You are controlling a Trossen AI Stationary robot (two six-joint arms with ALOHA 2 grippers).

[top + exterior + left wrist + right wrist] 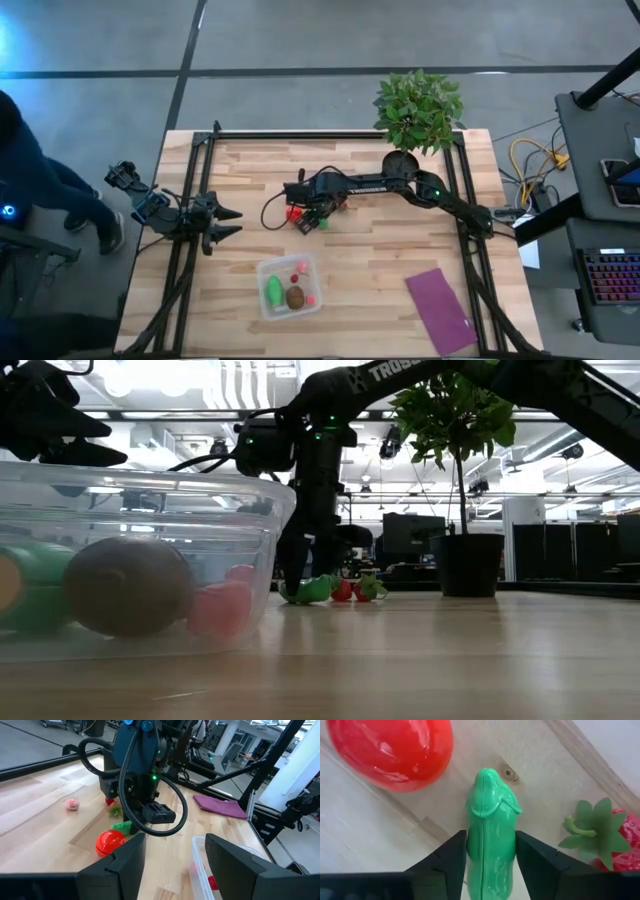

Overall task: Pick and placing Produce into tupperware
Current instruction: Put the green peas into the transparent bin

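the right gripper (pixel 490 870) was down at the middle of the table (pixel 380 250), its fingers (pixel 445 865) set on either side of a green pepper (pixel 490 830) and touching its flanks, so it looked closed on it, though the piece seemed to rest on the wood, not yet lifted. a red ball (pixel 390 750) lay just beside the pepper's tip and a strawberry (pixel 605 837) with a green leafy cap lay near its other side; a small pink piece (pixel 73 804) sat apart from them. the clear box (pixel 290 287) stood nearer the front edge, already holding a green piece (pixel 274 291), a brown oval (pixel 296 297) and small red bits. the left gripper (pixel 228 223) waited open at the left side of the table. the pepper is smooth and tapered, so i judged it could squirt out of a grip near its end, or the lift could nudge the ball and send it rolling. the way from the pile to the box looked open, with bare wood between them and the purple cloth (pixel 440 310) and the potted plant (pixel 418 108) well clear.
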